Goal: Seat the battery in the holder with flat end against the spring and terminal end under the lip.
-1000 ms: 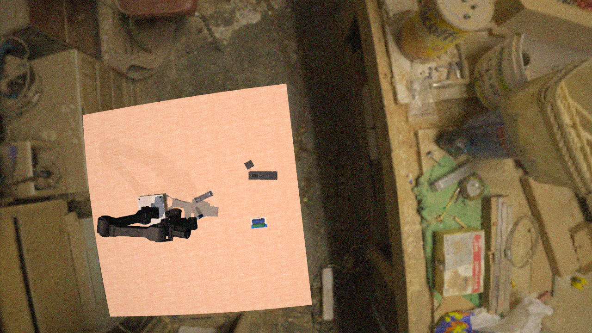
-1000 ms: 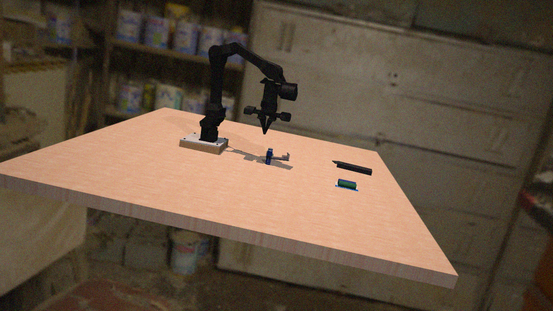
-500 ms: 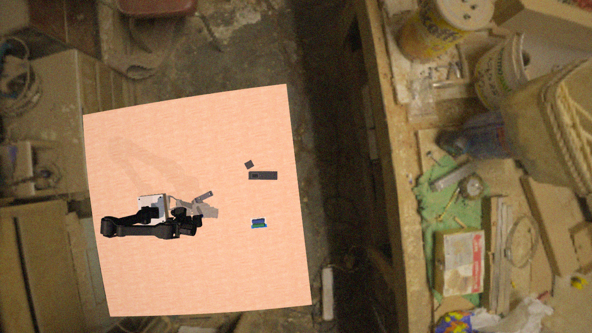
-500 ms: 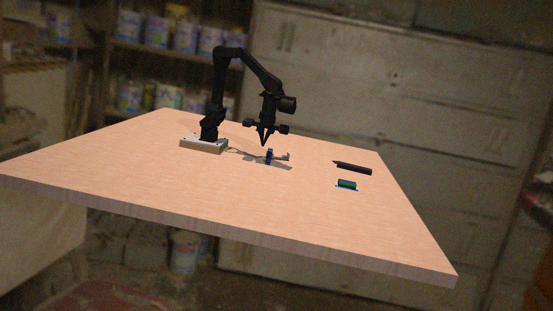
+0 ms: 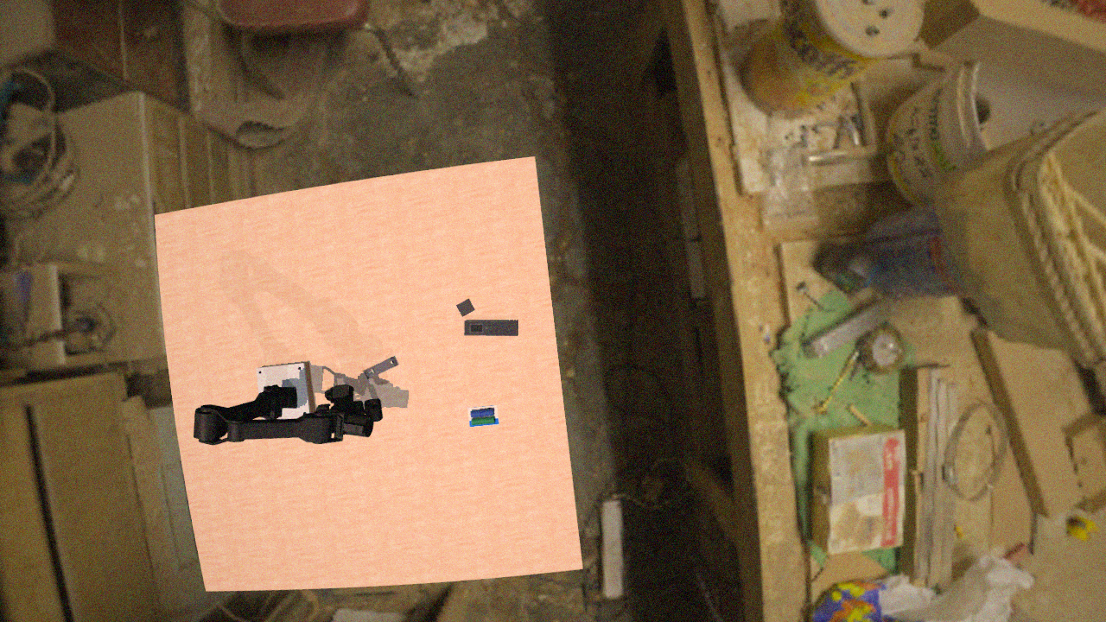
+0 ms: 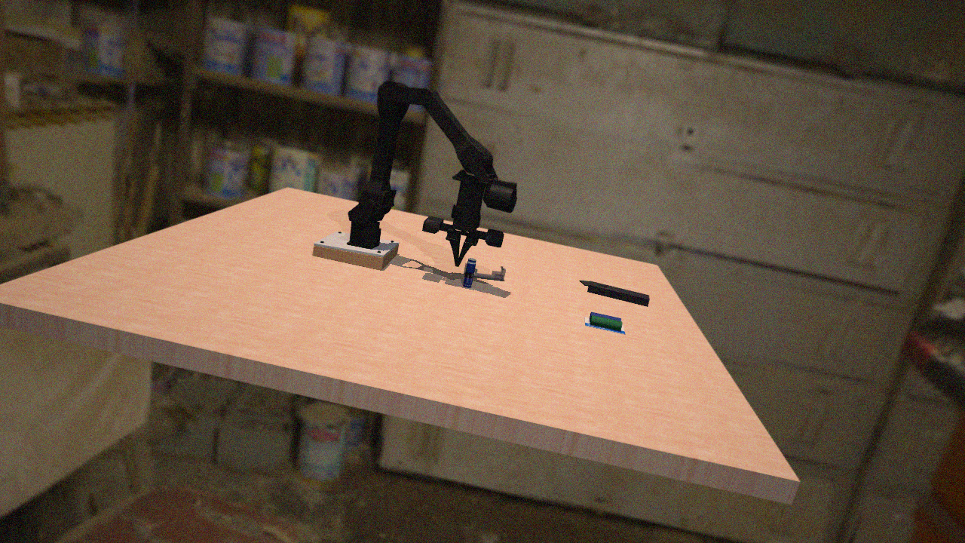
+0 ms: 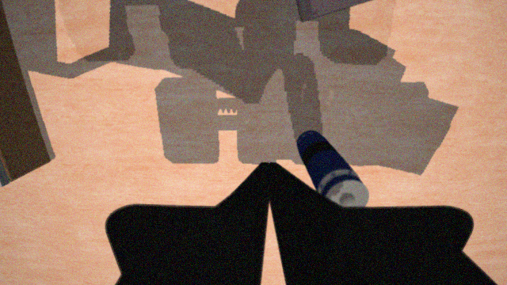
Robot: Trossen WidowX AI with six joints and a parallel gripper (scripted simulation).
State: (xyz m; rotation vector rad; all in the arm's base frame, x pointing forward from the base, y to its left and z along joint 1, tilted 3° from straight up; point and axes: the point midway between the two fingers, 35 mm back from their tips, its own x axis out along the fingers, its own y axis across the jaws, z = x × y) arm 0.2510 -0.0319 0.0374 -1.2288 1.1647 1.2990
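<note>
I log a pale orange wooden table top [image 6: 283, 323], then my black parallel-jaw gripper [image 6: 459, 259] clenched on nothing, pointing down. The small blue cylindrical battery [image 7: 330, 170] stands upright on the table just beside its tips, at two o'clock in the wrist view; the small grey holder [image 5: 381, 368] lies near it.

Upright battery [image 7: 330, 174] beside closed jaws, seemingly untouched.
</note>
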